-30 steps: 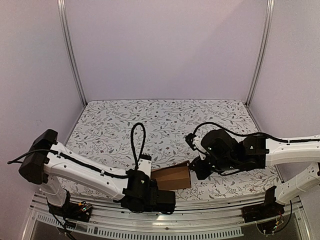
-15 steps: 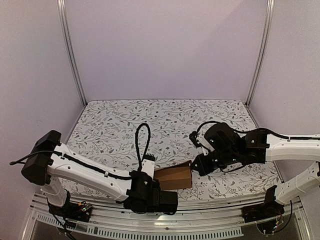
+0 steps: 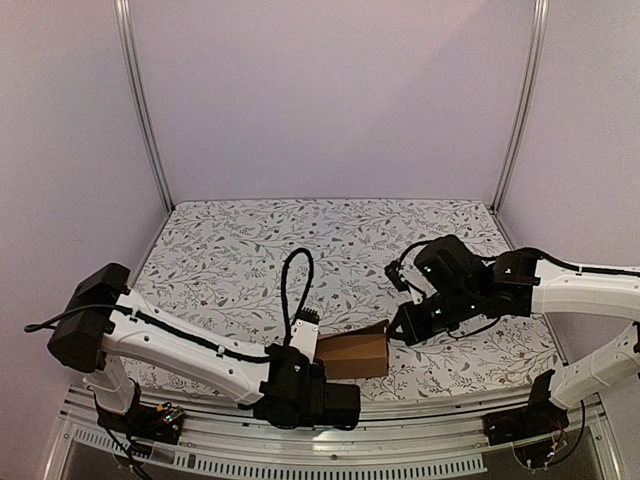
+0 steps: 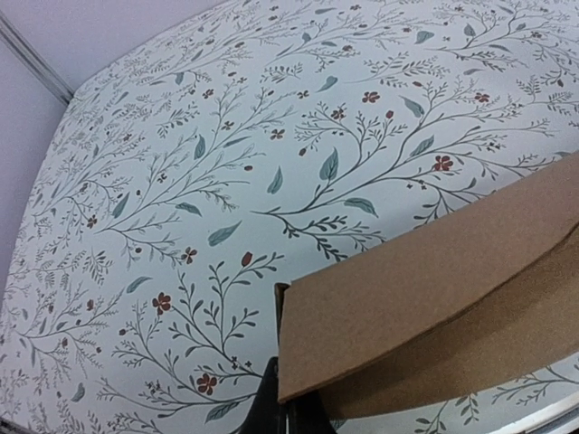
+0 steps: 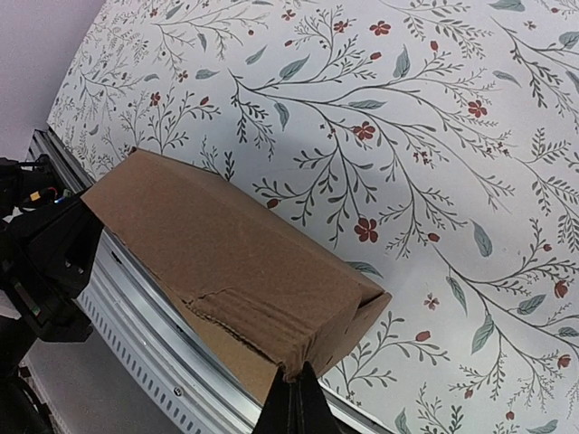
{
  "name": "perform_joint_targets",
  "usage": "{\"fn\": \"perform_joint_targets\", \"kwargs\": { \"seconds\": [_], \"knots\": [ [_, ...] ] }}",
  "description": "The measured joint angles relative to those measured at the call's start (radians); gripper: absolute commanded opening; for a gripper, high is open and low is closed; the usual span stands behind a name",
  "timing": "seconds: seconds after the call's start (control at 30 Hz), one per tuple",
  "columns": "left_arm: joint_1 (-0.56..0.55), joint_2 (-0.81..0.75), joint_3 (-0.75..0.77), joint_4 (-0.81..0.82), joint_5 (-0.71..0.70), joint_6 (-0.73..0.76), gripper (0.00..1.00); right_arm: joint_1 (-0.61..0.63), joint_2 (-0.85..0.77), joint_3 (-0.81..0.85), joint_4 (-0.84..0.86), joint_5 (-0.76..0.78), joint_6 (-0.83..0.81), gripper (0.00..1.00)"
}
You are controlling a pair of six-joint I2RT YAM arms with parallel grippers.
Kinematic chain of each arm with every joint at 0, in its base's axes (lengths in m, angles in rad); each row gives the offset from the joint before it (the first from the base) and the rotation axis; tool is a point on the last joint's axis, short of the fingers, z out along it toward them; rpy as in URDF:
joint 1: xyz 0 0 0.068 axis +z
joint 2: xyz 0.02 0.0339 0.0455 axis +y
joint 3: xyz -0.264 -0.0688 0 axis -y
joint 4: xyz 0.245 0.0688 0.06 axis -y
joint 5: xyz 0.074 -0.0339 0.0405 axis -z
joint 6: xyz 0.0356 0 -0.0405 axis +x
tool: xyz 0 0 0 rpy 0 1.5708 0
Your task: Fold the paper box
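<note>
Already shaped into an oblong paper box [image 3: 350, 353] at lower centre of the top view, pinched at opposite ends by left gripper [image 4: 291, 411] and right gripper [image 5: 291, 398], apparently leaving only its ends to tuck shut.

Left hand [image 4: 288, 409] tight on paper box [image 4: 425, 289] corner.

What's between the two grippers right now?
Only the paper box: in the top external view it spans from the left gripper to the right gripper, each pinching one end.
</note>
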Motion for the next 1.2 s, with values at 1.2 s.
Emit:
{"fn": "perform_joint_targets", "kwargs": {
  "seconds": [1.2],
  "knots": [
    [0.087, -0.192, -0.190, 0.439, 0.170, 0.220, 0.00, 0.033, -0.107, -0.219, 0.183, 0.159, -0.105, 0.14]
  ]
}}
